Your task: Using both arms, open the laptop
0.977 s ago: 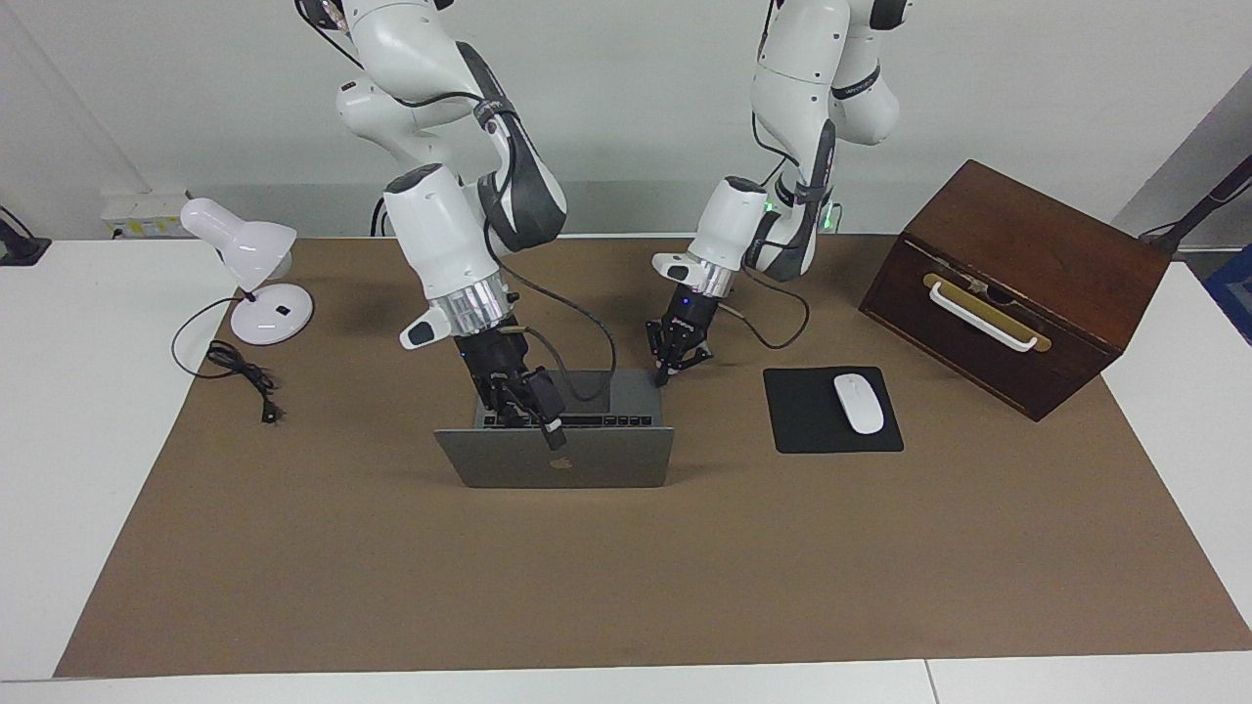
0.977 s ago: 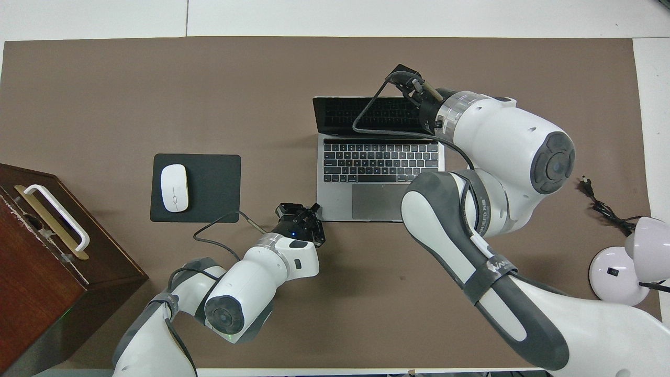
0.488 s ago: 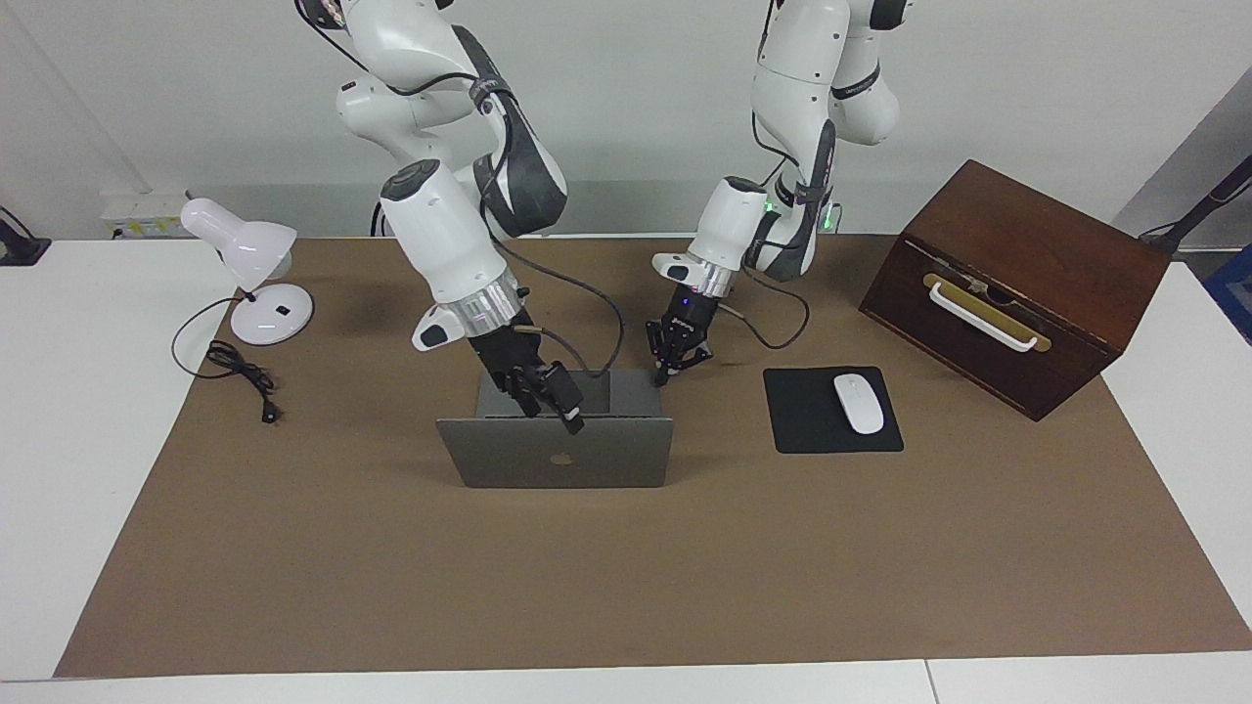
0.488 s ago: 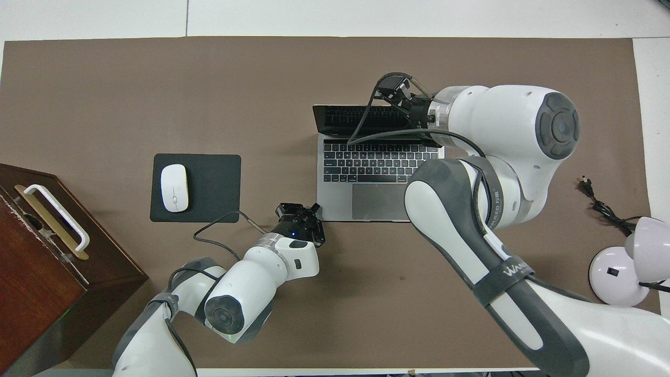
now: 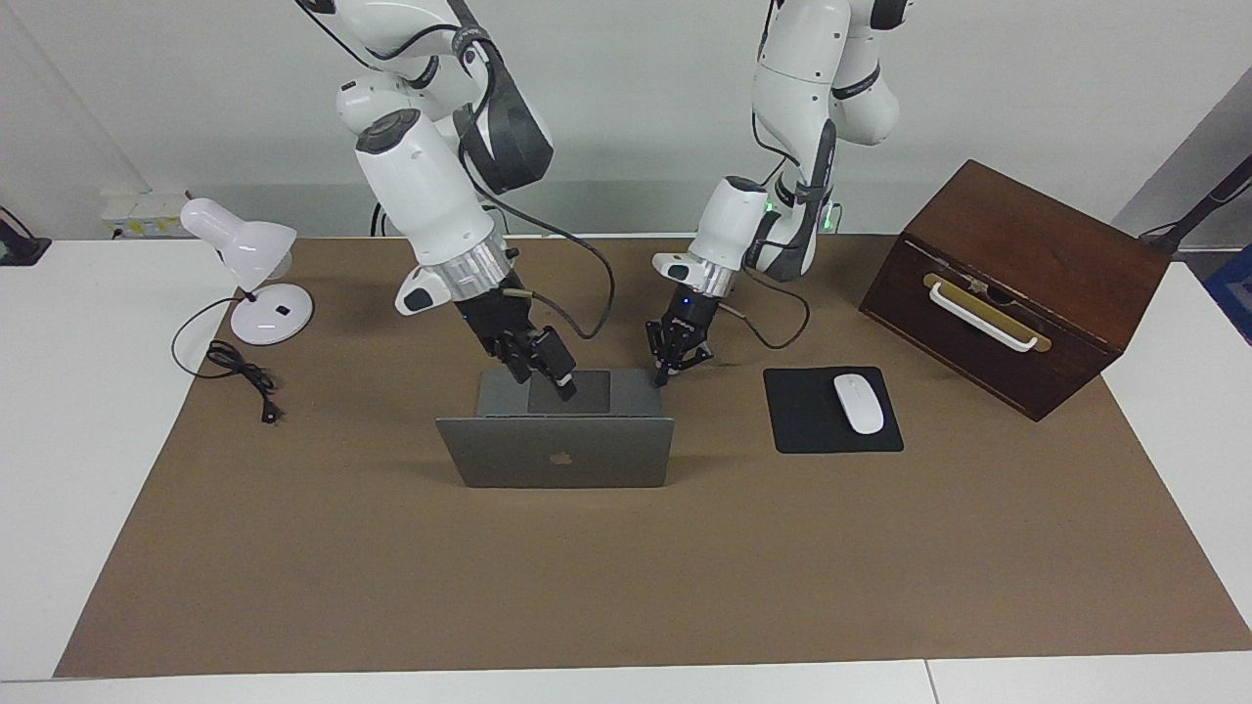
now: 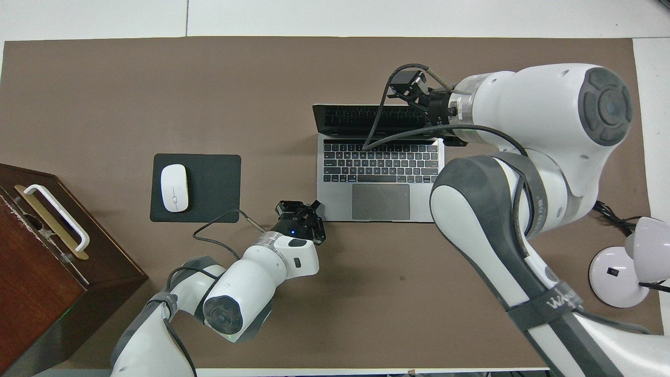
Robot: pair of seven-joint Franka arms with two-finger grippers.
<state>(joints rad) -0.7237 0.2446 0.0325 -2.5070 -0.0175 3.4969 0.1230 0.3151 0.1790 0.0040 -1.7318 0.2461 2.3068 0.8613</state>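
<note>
Right gripper (image 5: 548, 374) has lifted clear of the lid edge it touched a second ago; lid unchanged, near upright | laptop (image 5: 556, 452) sits directly under it, thin matte silver slab, dark logo | left gripper (image 5: 675, 364) stays at the deck corner | finger state: left cannot tell, right open

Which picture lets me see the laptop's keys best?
The overhead view. It looks down on the open laptop, so the rows of keys and the trackpad show plainly. The facing view shows mostly the back of the lid with its logo, which hides the keys.
</note>
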